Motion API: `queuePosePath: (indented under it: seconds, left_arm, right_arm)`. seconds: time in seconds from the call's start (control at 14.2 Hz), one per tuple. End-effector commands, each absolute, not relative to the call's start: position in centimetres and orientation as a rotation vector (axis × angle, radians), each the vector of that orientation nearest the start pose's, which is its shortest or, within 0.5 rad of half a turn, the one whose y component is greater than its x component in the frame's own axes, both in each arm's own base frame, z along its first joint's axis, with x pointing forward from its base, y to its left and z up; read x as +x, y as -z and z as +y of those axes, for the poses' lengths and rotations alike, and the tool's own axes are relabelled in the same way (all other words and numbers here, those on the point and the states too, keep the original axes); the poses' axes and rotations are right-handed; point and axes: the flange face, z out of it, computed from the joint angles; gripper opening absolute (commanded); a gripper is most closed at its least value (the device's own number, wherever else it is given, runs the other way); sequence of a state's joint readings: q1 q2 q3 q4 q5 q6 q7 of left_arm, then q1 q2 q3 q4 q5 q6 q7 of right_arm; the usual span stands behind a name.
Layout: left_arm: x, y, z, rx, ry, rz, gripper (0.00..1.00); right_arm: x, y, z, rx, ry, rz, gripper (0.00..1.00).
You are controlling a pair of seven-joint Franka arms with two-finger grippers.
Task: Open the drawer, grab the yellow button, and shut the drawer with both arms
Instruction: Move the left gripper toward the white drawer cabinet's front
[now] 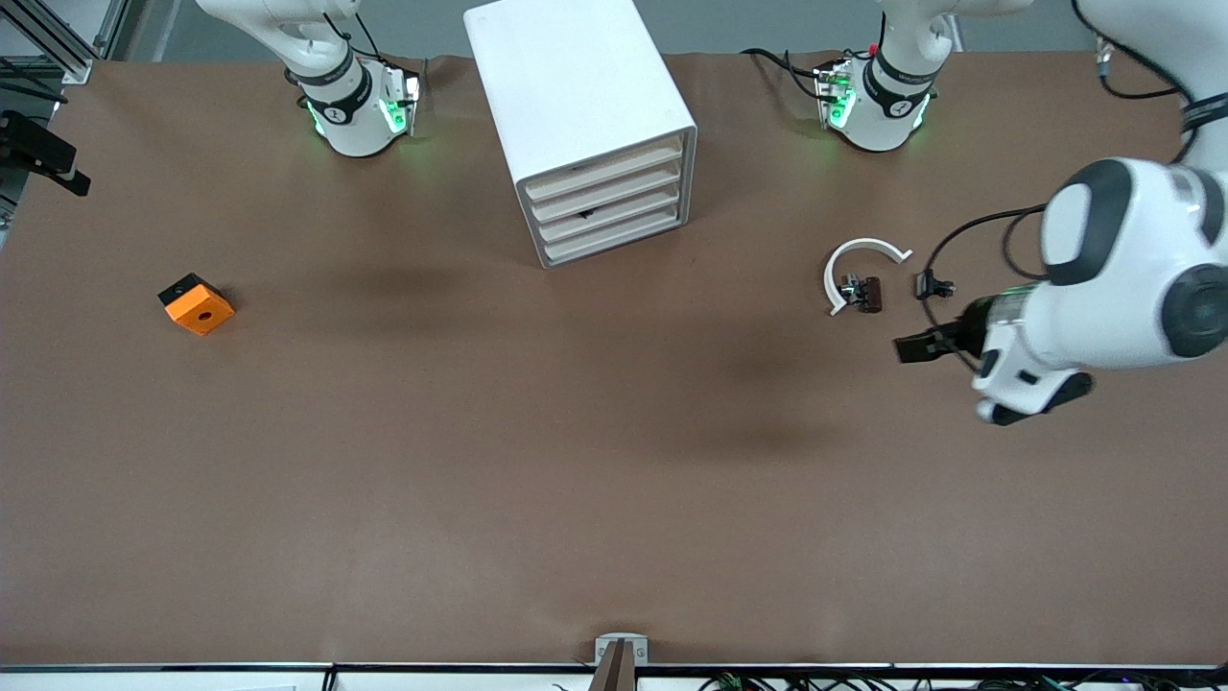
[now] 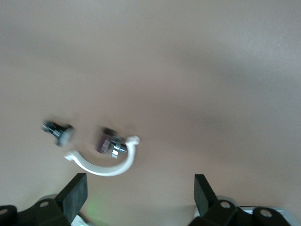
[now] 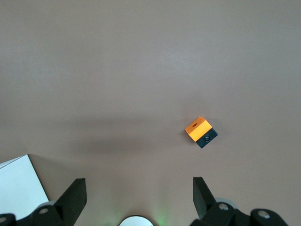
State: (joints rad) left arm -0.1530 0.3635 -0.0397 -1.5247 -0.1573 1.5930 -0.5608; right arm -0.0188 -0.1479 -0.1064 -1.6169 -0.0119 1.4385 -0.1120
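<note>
Brown matte tabletop [image 1: 614,461], two glossy white arms based along its robot edge.

Item: white boxy cabinet [image 1: 576,106], midway between the two bases, four shallow white drawers with cream front strips [image 1: 606,197] stacked and facing the front camera, skewed toward the left arm's end. All four sit pushed in. Long axis of each strip runs across the cabinet front, so the pull goes out toward the front camera.

Item: small push-button with orange cap. In plain view on the bare table, toward the right arm's end.

Item: left gripper [image 1: 916,345], black, two-fingered, in the air over bare table toward the left arm's end, near a white open ring [image 1: 857,272] and small dark clips [image 1: 868,293]. Fingers [image 2: 75,193] spread wide, holding nothing. Cabinet front lies well apart from it.

Item: right gripper [image 3: 136,197], seen also at the left edge of the front view, fingers wide, empty, high over the table. Below it lie the cabinet's corner and the orange push-button with its black base [image 3: 200,132].

Judgement: neither gripper is at the drawers; which arm is nearer cannot be settled.
</note>
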Motion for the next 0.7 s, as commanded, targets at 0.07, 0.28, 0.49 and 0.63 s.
queuePosePath:
  seconds: [0.07,0.28,0.49,0.63]
  left_arm:
    - [61.3,-41.4,-20.0,-3.006,-0.698,-0.970,1.00]
    - [60.8,-40.4,-23.3,-2.873,-0.939,-1.319,1.00]
    - [59.5,-37.8,-25.9,-2.587,-1.145,-1.530,1.00]
    - [58.2,-36.1,-27.4,-2.350,-1.301,-1.576,1.00]
  right_arm:
    - [48.2,-67.1,-6.8,-3.134,-0.031,0.024,1.00]
    - [48.3,-67.1,-6.7,-3.133,-0.026,0.021,1.00]
    - [48.3,-67.2,-6.7,-3.129,-0.018,0.023,1.00]
    - [48.3,-67.2,-6.5,-3.113,-0.013,0.020,1.00]
